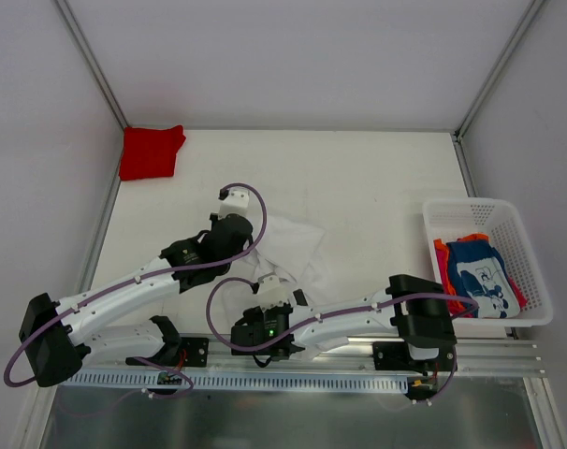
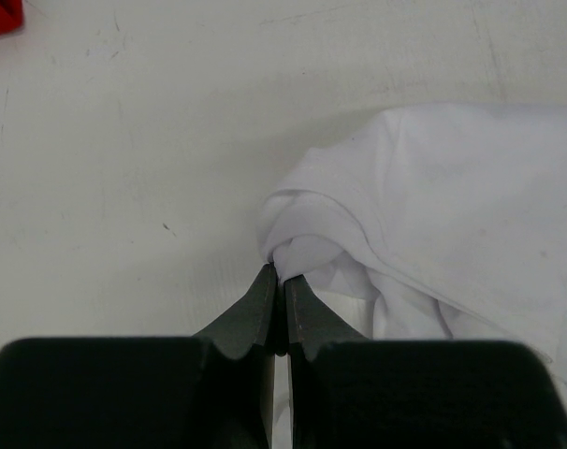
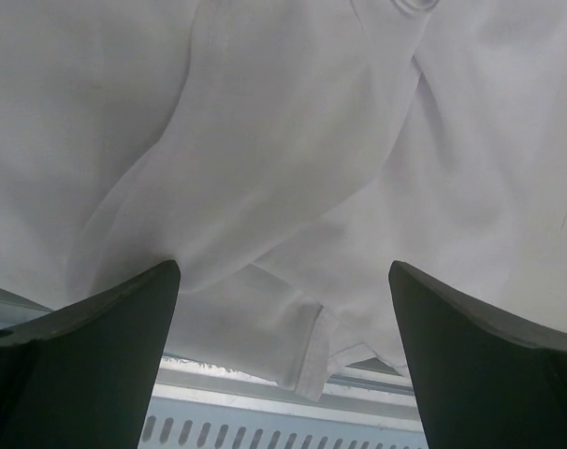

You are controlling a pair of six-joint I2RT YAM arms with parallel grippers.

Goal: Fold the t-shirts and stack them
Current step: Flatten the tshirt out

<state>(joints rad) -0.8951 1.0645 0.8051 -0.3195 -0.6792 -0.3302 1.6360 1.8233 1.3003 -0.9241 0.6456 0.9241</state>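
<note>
The white t-shirt lies crumpled in the middle of the table. My left gripper is shut on a bunched fold at its left edge, and the cloth spreads away to the right. My right gripper stands open at the shirt's near edge, where a sleeve hem hangs between the wide-apart fingers without touching them. A folded red t-shirt rests in the far left corner. The blue t-shirt with white print and an orange-red one lie in the basket.
The white mesh basket stands at the table's right edge. A slotted metal rail runs along the near edge just below the shirt's hem. Frame posts rise at the far corners.
</note>
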